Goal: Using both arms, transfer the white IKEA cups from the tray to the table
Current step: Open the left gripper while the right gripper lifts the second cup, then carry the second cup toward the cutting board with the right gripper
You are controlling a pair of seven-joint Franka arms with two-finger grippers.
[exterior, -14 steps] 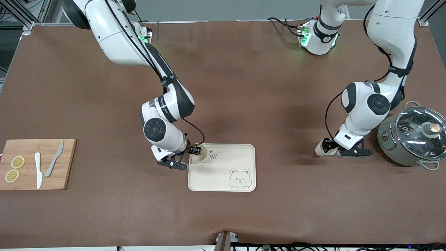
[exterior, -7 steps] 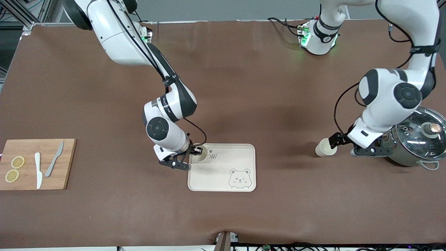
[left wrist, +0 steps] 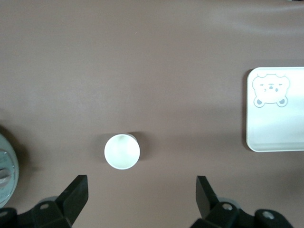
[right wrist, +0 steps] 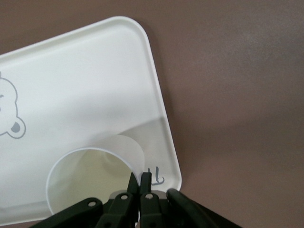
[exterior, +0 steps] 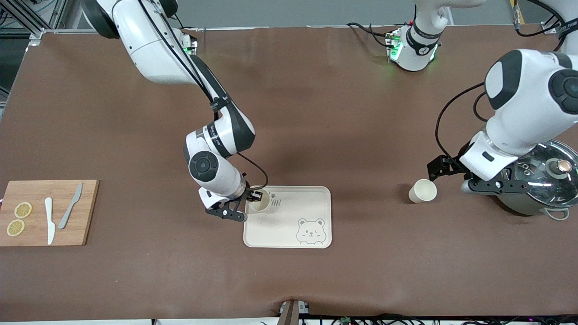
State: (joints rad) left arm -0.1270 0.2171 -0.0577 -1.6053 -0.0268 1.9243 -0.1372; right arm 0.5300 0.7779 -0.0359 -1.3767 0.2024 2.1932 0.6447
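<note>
The brown counter (exterior: 316, 113) fills the front view, with the arms' bases along its top edge. The right arm is stretched from the upper left of the frame down toward the centre, its wrist bent low over the corner of the cream bear-print tray (exterior: 311, 203) that lies just below mid-frame. The right gripper (exterior: 254, 197) is clenched on the rim of a white cup (exterior: 260, 204), one finger inside the wall and one outside; this cup is seen upright, mouth up, at the tray's corner toward the right arm's end. The left arm is folded high at the right of the frame, its elbow raised above a grey lidded pot (exterior: 537, 180). The left gripper (exterior: 445, 168) is spread wide and holds nothing, hanging over the bare counter beside the second white cup (exterior: 422, 191). That cup stands upright, mouth up, on the counter between tray and pot.
</note>
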